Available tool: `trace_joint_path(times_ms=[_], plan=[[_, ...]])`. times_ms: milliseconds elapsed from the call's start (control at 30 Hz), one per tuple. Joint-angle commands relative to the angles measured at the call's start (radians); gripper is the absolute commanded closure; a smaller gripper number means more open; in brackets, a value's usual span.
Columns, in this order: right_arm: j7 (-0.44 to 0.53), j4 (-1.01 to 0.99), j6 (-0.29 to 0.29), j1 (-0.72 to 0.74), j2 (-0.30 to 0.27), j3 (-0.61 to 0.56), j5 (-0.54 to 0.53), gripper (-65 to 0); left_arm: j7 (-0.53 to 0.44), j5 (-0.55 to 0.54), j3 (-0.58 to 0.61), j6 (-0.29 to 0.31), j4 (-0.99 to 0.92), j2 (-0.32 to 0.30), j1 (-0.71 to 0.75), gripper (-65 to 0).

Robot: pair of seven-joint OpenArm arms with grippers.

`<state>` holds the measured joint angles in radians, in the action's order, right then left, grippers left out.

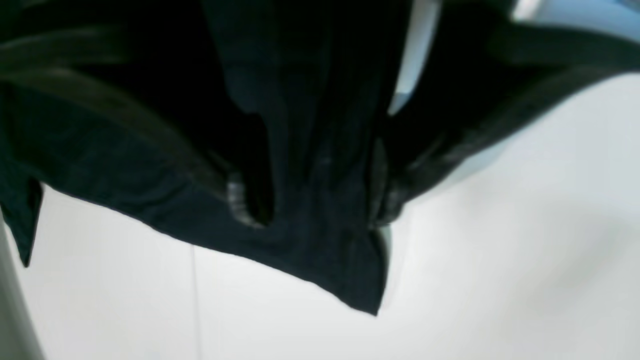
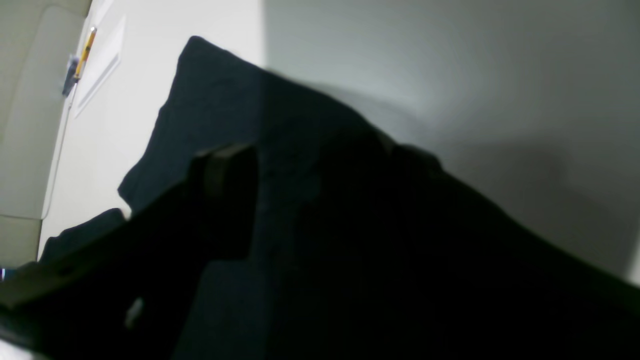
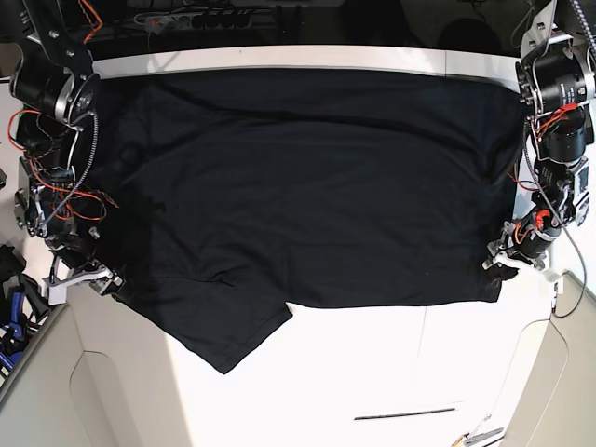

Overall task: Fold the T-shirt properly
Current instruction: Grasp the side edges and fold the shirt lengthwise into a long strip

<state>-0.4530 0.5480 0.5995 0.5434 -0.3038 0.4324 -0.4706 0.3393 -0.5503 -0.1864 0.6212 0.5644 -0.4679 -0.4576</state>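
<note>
The black T-shirt [image 3: 307,186] lies spread wide across the white table [image 3: 372,372], one sleeve hanging toward the front left. At the shirt's right edge my left gripper [image 3: 499,268] sits over a corner. In the left wrist view its fingers [image 1: 240,200] stand apart with a bunched fold of the T-shirt [image 1: 320,165] between them, so the left gripper [image 1: 314,205] is open. My right gripper [image 3: 110,282] is at the shirt's left edge. In the right wrist view one dark finger [image 2: 225,195] shows against the T-shirt [image 2: 225,90]; the other is lost in the dark cloth.
A thin dark line [image 3: 405,413] marks the table's front. Small tools [image 3: 480,433] lie at the front right corner, and a yellow pen [image 2: 85,50] at the table edge. Blue items [image 3: 9,326] sit off the left side. Cables and a power strip [image 3: 200,17] run along the back.
</note>
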Motion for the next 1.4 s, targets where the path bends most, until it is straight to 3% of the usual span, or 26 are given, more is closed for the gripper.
trace_joint_path(times_ms=[0, 67, 167, 233, 333, 467, 700, 867, 1133, 1367], plan=[[-0.027, 0.007, 0.000, 0.019, -0.005, -0.001, -0.002, -39.9, 0.026, 0.016, 0.001, -0.012, 0.005, -0.012, -0.014, -24.3], [-0.038, 0.007, -0.001, 0.019, -0.005, -0.001, -0.001, -33.1, 0.026, 0.016, 0.001, -0.027, 0.005, -0.012, -0.017, -17.5], [-0.074, 0.011, -0.001, 0.019, -0.006, -0.001, -0.001, -14.0, 0.027, 0.016, 0.001, -0.072, 0.005, -0.014, -0.025, -7.0], [-0.131, 0.024, -0.001, 0.019, -0.006, -0.001, -0.001, 0.0, 0.027, 0.017, 0.001, -0.072, 0.005, -0.017, -0.028, 0.0], [-0.198, 0.062, -0.001, 0.018, -0.006, -0.001, -0.002, 0.0, 0.038, 0.017, 0.001, -0.064, 0.006, -0.020, -0.036, 0.0], [-0.230, 0.153, -0.001, 0.018, -0.006, -0.001, -0.002, 0.0, 0.055, 0.014, 0.001, 0.077, 0.012, -0.039, -0.053, 0.0], [-0.437, 0.347, -0.001, -0.011, -0.042, -0.001, -0.135, 0.0, 0.294, -0.117, 0.001, 0.077, 0.127, -0.126, -0.055, 0.0], [-0.526, 0.491, 0.000, -0.093, -0.094, -0.001, -0.258, 0.0, 0.568, -0.343, 0.001, 0.077, 0.169, -0.182, -0.045, 0.0], [-0.551, 0.721, 0.000, -0.286, -0.153, 0.000, -0.365, 0.0, 0.745, -0.594, 0.001, 0.077, 0.333, -0.270, 0.111, 0.0], [-0.550, 0.769, 0.000, -0.401, -0.155, 0.024, -0.377, 0.0, 0.758, -0.606, 0.001, 0.077, 0.541, -0.306, 0.288, 0.0]])
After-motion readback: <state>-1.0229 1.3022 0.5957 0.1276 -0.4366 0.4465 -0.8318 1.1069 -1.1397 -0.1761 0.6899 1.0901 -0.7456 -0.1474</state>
